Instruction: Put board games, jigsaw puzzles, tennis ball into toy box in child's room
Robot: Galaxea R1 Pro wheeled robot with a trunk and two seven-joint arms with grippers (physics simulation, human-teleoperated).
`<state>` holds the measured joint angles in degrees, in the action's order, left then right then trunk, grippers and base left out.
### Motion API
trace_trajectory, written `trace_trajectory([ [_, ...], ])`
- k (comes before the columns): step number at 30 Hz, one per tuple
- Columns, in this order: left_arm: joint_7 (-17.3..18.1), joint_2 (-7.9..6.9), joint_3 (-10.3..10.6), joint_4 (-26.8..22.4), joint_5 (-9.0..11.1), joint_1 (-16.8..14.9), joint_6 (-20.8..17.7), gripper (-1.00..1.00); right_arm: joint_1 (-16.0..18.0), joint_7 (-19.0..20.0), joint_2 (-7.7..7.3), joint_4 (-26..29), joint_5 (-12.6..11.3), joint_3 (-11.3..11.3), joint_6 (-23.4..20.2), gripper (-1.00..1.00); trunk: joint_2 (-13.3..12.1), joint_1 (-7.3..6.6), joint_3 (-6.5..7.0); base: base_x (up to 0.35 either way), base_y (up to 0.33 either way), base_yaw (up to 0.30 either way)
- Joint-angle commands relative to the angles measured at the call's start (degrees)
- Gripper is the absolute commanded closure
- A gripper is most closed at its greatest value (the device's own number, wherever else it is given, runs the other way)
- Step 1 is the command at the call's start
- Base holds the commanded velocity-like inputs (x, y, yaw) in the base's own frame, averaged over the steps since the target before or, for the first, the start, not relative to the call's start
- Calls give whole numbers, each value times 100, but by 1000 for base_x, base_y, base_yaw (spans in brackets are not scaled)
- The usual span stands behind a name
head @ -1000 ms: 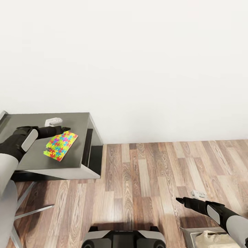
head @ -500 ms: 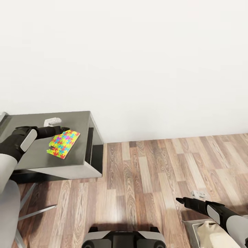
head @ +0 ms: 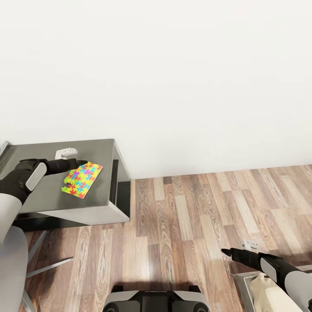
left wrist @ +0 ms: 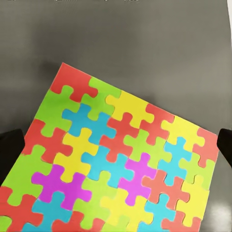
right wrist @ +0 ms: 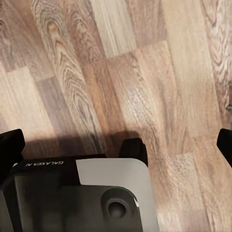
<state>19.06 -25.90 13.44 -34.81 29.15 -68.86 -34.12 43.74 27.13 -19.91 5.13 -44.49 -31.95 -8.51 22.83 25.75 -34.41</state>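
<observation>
Change from the earlier frames: the flat rectangular jigsaw puzzle board of yellow, pink, blue, green and red interlocking pieces (head: 82, 180) lies at the same place on the dark grey table top (head: 47, 195) as before. The whole head view has shifted, so table and board have moved together in it.

Jigsaw puzzle board (left wrist: 116, 164): lies flat on the table top, its long axis running diagonally, the far short end pointing toward the far right corner, the near short end toward the near left. It sits close to the table's right edge, fully on the surface.

Left gripper (head: 77, 163): black fingers held at the puzzle's far left corner, touching or just beside it; contact cannot be told. In the left wrist view the dark fingertips (left wrist: 10, 145) stand wide apart at either side of the frame, the puzzle board below and between them, so the jaws are spread.

Small pale grey fitting (head: 66, 152): part of the left gripper's wrist.

Right gripper (head: 226, 251): over the wood-plank floor (head: 182, 225), well apart from the table; its fingertips (right wrist: 11, 145) are spread, nothing between them.
</observation>
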Motion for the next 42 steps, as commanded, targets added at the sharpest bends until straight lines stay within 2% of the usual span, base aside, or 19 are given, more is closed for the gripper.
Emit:
trace_trajectory([
  [1,2,-7,24,-3,21,-5,-16,-100,3,12,-4,6,-60,-31,-37,-100,9,3,-8,-3,140,-1],
  [19,-20,0,37,-2,21,-5,-17,-100,3,12,-4,6,-60,-31,-50,-100,9,3,-18,0,41,0],
  [42,-25,-2,36,-1,21,-5,-16,-100,3,12,-4,6,-60,-31,-54,-100,9,3,-212,0,0,0],
])
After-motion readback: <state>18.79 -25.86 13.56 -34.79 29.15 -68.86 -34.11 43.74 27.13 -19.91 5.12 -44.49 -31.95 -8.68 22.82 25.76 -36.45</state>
